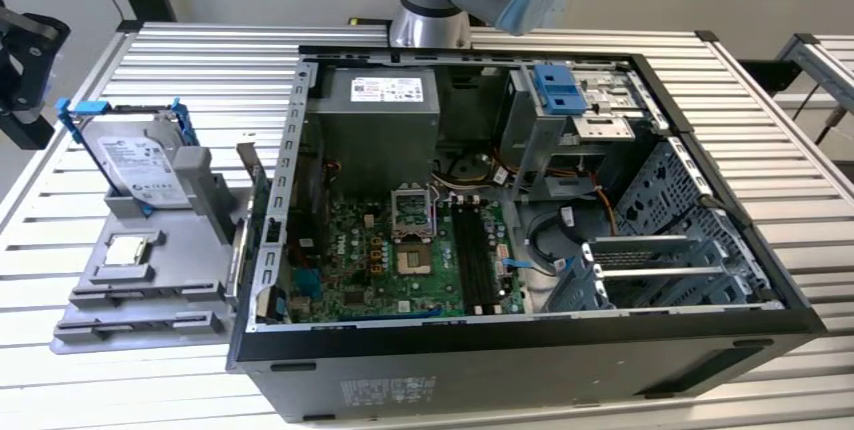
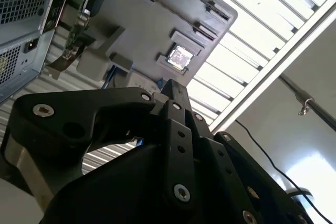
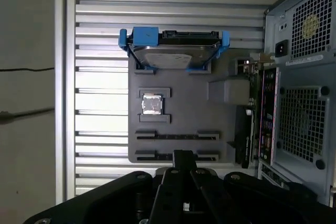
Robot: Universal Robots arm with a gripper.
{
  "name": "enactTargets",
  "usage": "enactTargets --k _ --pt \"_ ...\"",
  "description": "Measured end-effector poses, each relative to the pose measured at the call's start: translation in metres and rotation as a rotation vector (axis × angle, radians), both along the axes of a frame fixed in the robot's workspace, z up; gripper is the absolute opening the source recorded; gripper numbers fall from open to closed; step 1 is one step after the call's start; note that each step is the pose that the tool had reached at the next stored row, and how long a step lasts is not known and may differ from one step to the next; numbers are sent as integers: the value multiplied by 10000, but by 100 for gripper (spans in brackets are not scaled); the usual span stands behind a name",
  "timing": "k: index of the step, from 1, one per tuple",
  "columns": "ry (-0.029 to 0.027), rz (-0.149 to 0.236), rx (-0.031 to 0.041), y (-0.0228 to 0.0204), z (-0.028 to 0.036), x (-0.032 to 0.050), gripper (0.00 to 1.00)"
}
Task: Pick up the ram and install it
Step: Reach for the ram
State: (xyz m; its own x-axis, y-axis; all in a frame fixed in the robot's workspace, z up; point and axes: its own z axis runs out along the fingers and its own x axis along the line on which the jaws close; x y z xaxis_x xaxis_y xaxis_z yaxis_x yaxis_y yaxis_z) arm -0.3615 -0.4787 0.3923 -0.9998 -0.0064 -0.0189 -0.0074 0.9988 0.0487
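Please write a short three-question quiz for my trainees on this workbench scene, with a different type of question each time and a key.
1. True or false: the hard drive stands on edge in a blue bracket on the grey tray.
2. Multiple choice: in the exterior view, the grey tray lies where, relative to the computer case? A) beside it, on the exterior view's left. B) beside it, on the exterior view's right. C) inside it.
3. Short answer: what lies flat in the square recess of the grey tray?

Key: 1 true. 2 A. 3 a small square chip.
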Motion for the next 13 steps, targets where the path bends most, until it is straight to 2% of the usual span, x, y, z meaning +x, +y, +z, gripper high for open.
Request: enactTargets --k 7,13 --pt "0 1 0 -4 0 0 0" --pt "-1 1 1 -45 -1 0 0"
